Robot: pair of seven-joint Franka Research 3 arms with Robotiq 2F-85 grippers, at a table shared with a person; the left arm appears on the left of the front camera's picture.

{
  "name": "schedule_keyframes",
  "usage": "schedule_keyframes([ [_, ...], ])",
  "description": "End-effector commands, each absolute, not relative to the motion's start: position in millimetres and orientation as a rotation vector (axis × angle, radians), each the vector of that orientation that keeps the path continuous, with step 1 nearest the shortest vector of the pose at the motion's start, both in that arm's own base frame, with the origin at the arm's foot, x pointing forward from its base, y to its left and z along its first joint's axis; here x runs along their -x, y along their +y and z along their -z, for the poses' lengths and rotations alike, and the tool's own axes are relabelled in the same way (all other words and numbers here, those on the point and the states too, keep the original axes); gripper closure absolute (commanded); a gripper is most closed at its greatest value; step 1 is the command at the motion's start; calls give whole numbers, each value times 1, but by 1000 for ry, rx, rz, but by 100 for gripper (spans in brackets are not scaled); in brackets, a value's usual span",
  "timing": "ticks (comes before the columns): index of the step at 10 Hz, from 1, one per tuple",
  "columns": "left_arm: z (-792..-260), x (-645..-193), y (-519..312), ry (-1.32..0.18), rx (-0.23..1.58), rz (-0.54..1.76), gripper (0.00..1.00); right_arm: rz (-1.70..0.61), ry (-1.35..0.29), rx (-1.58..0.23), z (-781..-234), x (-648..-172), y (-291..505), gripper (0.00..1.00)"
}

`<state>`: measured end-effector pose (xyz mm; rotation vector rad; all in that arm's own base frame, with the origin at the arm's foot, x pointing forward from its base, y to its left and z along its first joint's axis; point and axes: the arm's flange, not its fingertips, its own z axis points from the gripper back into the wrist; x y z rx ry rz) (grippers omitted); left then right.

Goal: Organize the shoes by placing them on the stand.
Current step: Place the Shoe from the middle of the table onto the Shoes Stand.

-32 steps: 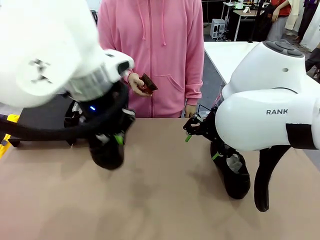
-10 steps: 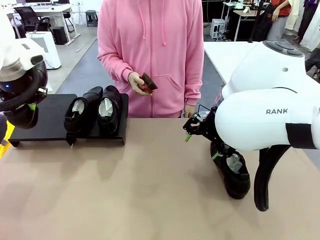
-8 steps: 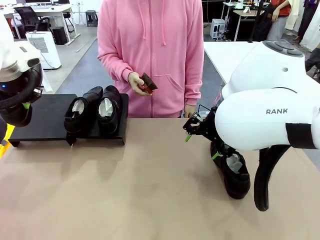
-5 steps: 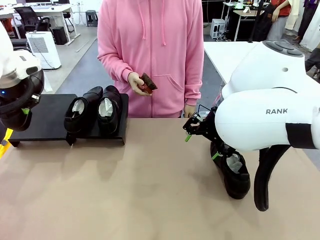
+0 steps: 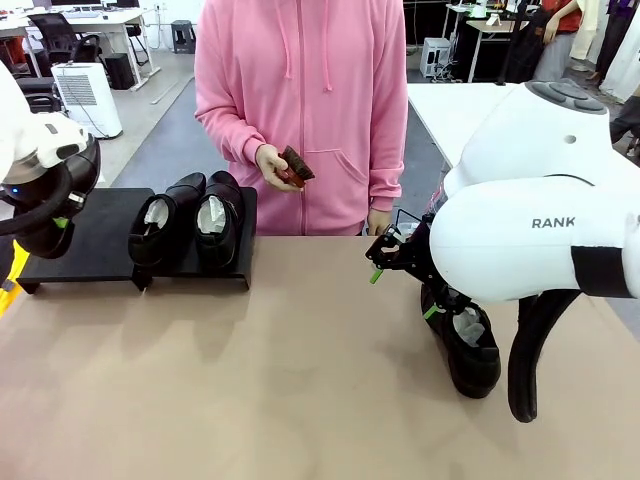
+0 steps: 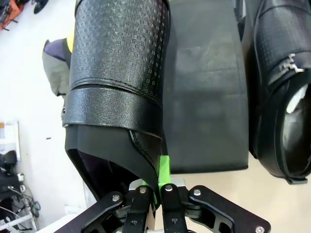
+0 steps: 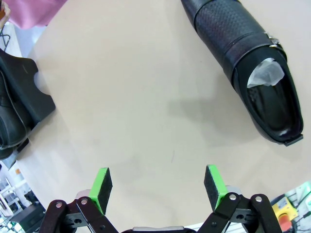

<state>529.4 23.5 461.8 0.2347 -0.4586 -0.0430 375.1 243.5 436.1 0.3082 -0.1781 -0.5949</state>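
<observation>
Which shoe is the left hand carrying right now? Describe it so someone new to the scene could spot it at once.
Start at the black stand at the table's far left corner, where two shoes sit side by side at its right end. The carried shoe hangs over the stand's left end, its collar pinched in the shut left hand. Unlike the shoe on the table, it rests on nothing.

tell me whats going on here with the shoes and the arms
The left gripper is shut on the heel edge of a black shoe, carrying it at the stand, where two shoes already sit. The right gripper hangs open near a fourth shoe on the table. A person holds a small brown brush.
</observation>
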Motion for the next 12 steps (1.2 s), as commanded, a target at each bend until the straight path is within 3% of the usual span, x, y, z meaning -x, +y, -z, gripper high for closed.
schedule_keyframes([
  [1,-464,-539,35,-483,-256,26,100,576,-174,-327,-438,-379,243,0],
  [12,-433,-560,35,-425,-233,-12,100,576,-174,-327,-438,-379,243,0],
])
